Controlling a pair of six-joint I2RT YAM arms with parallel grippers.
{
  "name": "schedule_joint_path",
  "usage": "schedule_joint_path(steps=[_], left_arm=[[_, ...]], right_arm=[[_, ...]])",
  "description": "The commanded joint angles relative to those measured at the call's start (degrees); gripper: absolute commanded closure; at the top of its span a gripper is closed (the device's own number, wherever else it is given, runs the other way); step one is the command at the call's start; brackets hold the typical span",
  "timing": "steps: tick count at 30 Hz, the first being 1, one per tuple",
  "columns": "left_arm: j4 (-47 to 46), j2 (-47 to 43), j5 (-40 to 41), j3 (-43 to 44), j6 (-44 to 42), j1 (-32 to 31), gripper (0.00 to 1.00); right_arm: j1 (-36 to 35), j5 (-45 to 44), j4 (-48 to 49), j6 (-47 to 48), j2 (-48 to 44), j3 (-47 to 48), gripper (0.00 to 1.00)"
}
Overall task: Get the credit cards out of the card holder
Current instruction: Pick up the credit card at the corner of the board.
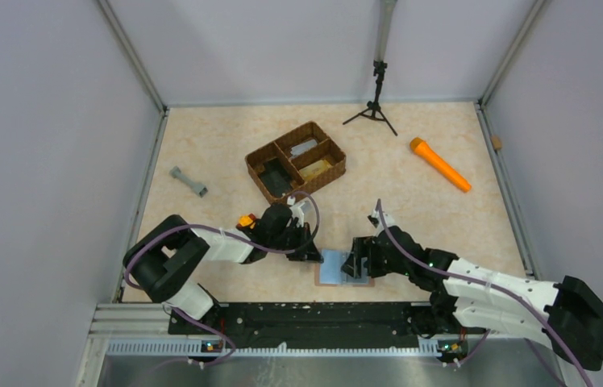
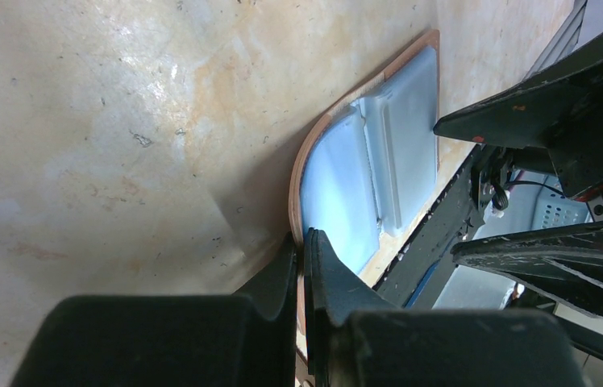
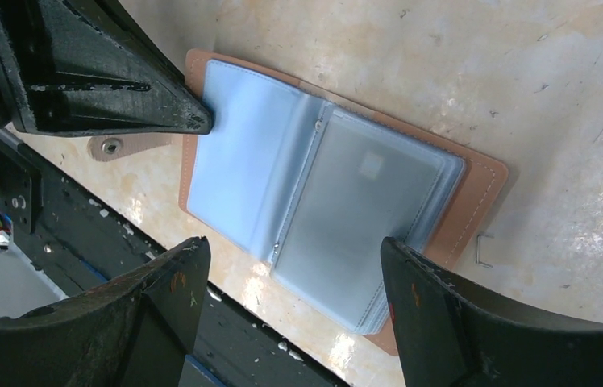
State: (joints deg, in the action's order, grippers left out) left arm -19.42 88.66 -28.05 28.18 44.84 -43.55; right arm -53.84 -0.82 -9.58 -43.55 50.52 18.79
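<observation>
Plain little booth, nothing fancy
Pale grey walls (image 1: 266, 48) close in behind the small black tripod (image 1: 375, 103); beige marbled tabletop (image 1: 443, 218) spreads out in front of it.

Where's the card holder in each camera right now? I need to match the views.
Top external: card holder low centre, open flat between the left gripper and right gripper.
Left wrist: card holder right of centre, pale blue inside facing up.
Right wrist: card holder centre, spread open between this arm's open jaws.
Shared landmark: the left gripper, jaws shut, tip at the holder's edge in all three.
</observation>
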Motion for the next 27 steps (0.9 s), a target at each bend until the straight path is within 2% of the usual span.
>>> schedule_joint_path(steps=[1, 19, 27], left_arm=[[-0.3, -0.75, 0.02, 1.44, -1.05, -0.23, 0.96], [-0.05, -0.66, -0.06, 1.61, -1.03, -0.31, 0.96], [0.04, -0.83, 0.09, 1.61, -1.07, -0.31, 0.96]], right_arm=[[-0.81, 0.55, 4.69, -0.23, 1.82, -0.99, 0.22], [-4.42, 5.21, 21.33, -2.74, 15.78, -2.44, 0.24], [-4.53, 3.88, 14.89, -0.96, 8.15, 1.4, 0.25]])
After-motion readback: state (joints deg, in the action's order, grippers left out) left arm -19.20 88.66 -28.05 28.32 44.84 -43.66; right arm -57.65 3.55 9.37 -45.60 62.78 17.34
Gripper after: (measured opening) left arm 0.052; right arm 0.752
